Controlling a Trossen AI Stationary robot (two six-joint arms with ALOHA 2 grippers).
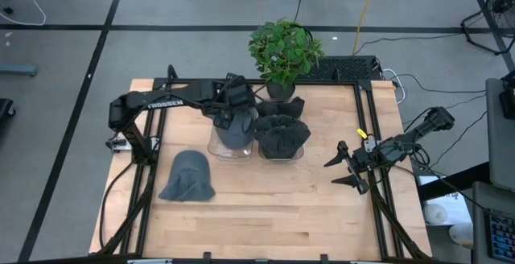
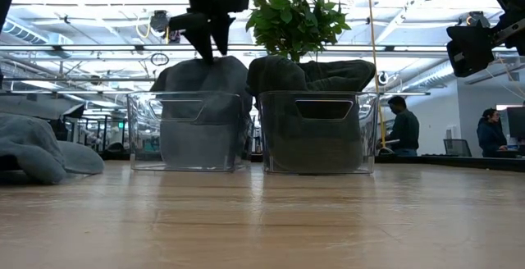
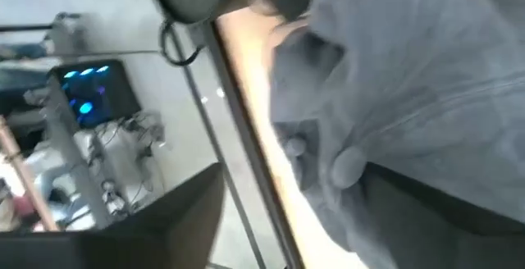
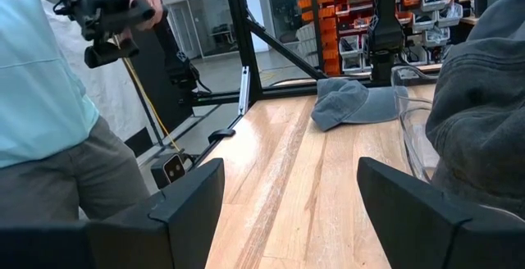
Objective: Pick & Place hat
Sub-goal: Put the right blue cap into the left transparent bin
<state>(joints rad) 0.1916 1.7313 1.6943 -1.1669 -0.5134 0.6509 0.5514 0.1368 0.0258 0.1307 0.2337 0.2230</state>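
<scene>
The landmark here is the left clear bin (image 1: pixel 231 142), standing beside a second clear bin (image 1: pixel 281 145) near the back of the table (image 1: pixel 265 208), in front of a potted plant (image 1: pixel 282 51). A grey hat (image 2: pixel 203 84) sits heaped in that left bin, its crown rising above the rim, likely because the bin is where hats are meant to end up. The left hand (image 2: pixel 210 46) hangs directly above that hat with its fingers spread apart, gripping nothing, which reads to me as a drop-off just made. The neighbouring bin is full of darker hats (image 1: pixel 282 131). Another grey hat (image 1: pixel 187 177) lies flat on the table in front of the left bin, probably waiting its turn. The right hand (image 1: pixel 348 170) idles well off to the far side of the second bin, fingers apart and empty.
</scene>
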